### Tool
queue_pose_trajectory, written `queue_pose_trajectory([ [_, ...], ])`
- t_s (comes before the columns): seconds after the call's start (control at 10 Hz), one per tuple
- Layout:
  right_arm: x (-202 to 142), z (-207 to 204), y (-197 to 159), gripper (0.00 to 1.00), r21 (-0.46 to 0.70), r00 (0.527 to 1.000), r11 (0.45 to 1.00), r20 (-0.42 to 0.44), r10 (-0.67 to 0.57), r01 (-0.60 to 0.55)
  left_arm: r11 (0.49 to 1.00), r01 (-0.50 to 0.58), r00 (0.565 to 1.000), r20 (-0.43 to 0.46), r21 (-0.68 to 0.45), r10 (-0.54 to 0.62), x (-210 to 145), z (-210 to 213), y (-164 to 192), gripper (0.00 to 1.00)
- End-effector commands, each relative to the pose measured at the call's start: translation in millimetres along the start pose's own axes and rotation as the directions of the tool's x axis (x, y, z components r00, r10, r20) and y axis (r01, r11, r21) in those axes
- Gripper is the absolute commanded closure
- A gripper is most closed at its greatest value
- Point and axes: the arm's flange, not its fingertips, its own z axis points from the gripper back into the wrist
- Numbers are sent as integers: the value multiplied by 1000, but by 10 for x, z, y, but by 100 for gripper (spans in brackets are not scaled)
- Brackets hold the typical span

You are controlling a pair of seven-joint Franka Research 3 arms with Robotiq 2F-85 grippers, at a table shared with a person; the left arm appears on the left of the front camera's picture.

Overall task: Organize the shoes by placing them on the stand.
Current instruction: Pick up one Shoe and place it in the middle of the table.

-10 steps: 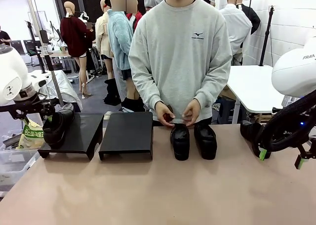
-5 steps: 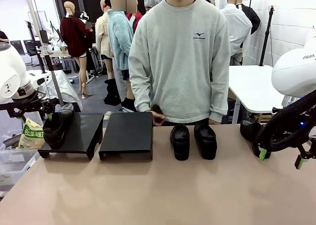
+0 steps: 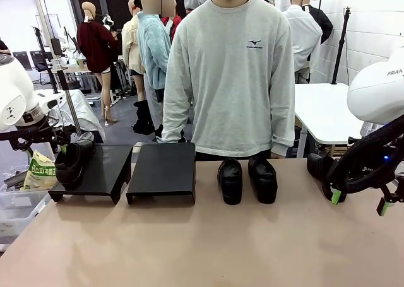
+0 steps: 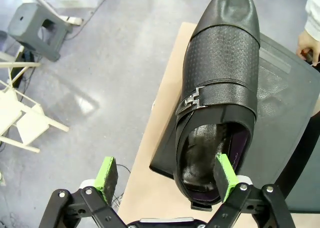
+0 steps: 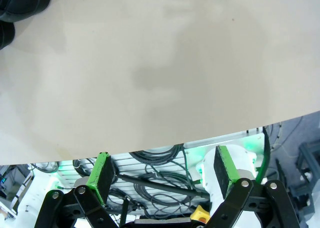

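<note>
Black and shiny, one shoe (image 3: 74, 161) is sitting on the left platform (image 3: 107, 173) of the stand. The right platform (image 3: 163, 170) is standing just beside it. Two more shoes (image 3: 230, 180) are sitting side by side on the table (image 3: 189, 249), in front of the person (image 3: 230, 72).

From the front I am seeing the left gripper's black fingers and a bit of green by the shoe. The left wrist camera is showing me much more. There the left gripper (image 4: 166, 175) is spread wide and is not squeezing. One green pad (image 4: 225, 175) is dipping into the shoe's opening and the other is hanging apart from it. I am also seeing a silver buckle (image 4: 191, 98).

The right gripper (image 3: 360, 201) is hanging by the table's right side, wide apart, holding nothing. Its own camera is showing cables (image 5: 155, 163) past the table edge.

A dark lump (image 3: 317, 166) is hiding behind the right arm; it is another black shoe. Dark round shapes (image 5: 20, 5) are cut off in the right wrist camera's corner.
</note>
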Motion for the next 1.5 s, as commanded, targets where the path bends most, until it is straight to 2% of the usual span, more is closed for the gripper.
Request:
queue_pose_trajectory([
  [0.0,-4,2,-1,0,-5,1000,1000,0,-3,3,1000,2,1000,9,-2,-2,10,-4,-5,0],
  [0.3,-4,2,-1,0,-5,1000,1000,0,-3,3,1000,0,1000,0,0,0,0,0,0,0],
  [0.4,-4,2,-1,0,-5,1000,1000,0,-3,3,1000,5,1000,24,-31,-4,-49,219,-69,0],
  [0.6,-4,2,-1,0,-5,1000,1000,0,-3,3,992,83,985,157,-95,-67,-204,1017,-283,0],
  [0.7,-4,2,-1,0,-5,1000,1000,0,-3,3,990,94,973,221,-102,-70,-243,1225,-328,0],
  [0.8,-4,2,-1,0,-5,1000,1000,0,-3,3,984,116,966,247,-135,-80,-322,1457,-389,0],
  [1.0,-4,2,-1,0,-5,1000,1000,0,-3,3,964,214,975,90,-156,-201,-612,1700,-488,0],
  [1.1,-4,2,-1,0,-5,1000,1000,0,-3,3,935,293,952,-26,-200,-304,-857,1717,-595,0],
  [1.2,-4,2,-1,0,-5,1000,1000,0,-3,3,912,361,918,-97,-193,-384,-1042,1666,-674,0],
  [1.3,-4,2,-1,0,-5,1000,1000,0,-3,3,923,359,922,-104,-137,-373,-1026,1552,-669,0],
  [1.4,-4,2,-1,0,-5,1000,1000,0,-3,3,963,268,963,-4,-31,-268,-725,1246,-647,0],
])
